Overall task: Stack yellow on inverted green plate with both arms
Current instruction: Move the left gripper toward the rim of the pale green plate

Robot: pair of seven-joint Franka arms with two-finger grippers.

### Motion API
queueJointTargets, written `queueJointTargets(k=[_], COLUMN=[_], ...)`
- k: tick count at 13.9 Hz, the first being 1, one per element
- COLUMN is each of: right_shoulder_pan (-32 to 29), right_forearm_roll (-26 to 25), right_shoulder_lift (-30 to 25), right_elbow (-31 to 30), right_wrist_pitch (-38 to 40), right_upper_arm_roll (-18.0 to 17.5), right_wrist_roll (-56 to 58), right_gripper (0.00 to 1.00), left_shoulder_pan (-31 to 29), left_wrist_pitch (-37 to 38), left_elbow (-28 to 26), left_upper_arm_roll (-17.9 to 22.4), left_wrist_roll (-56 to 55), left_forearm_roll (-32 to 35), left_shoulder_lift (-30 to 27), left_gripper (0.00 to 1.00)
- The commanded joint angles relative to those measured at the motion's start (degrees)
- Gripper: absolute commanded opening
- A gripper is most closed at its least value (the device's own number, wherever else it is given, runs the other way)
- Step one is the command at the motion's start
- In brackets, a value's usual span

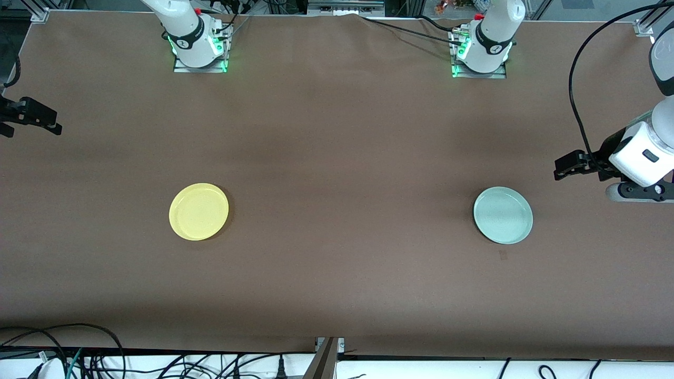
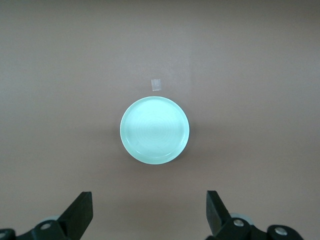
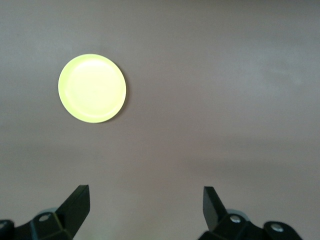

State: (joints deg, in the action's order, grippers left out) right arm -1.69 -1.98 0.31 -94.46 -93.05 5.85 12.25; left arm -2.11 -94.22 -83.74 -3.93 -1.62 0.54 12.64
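Note:
The yellow plate [image 1: 199, 211] lies flat on the brown table toward the right arm's end; it also shows in the right wrist view [image 3: 92, 88]. The pale green plate [image 1: 503, 215] lies flat toward the left arm's end, about as near the front camera as the yellow one, and shows in the left wrist view [image 2: 155, 129]. My left gripper [image 1: 562, 168] [image 2: 148, 200] hangs open and empty above the table's end, apart from the green plate. My right gripper [image 1: 32, 129] [image 3: 146, 192] hangs open and empty above the other end, apart from the yellow plate.
A small square mark [image 1: 503, 255] [image 2: 156, 83] sits on the table just nearer the front camera than the green plate. The arm bases [image 1: 197, 47] [image 1: 482, 52] stand along the table's edge farthest from the front camera. Cables [image 1: 158, 363] lie along the near edge.

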Motion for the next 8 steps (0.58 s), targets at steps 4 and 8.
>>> queueJointTargets(k=[4, 8], right_shoulder_pan=[-0.42, -0.42], right_forearm_roll=[1.01, 1.01], right_shoulder_lift=[-0.40, -0.48], right_elbow=[0.76, 0.76], right_wrist_pitch=[4.28, 4.99], right_upper_arm_roll=[-0.05, 0.04], right_wrist_roll=[-0.30, -0.39], right_gripper=[1.00, 1.00], left_shoulder_pan=[0.09, 0.44], left_wrist_pitch=[0.70, 0.70], left_elbow=[1.73, 1.65], left_upper_arm_roll=[-0.29, -0.37], left_wrist_roll=[0.22, 0.04], left_forearm_roll=[0.61, 0.69], left_shoulder_lift=[0.72, 0.72], left_gripper=[1.00, 1.00])
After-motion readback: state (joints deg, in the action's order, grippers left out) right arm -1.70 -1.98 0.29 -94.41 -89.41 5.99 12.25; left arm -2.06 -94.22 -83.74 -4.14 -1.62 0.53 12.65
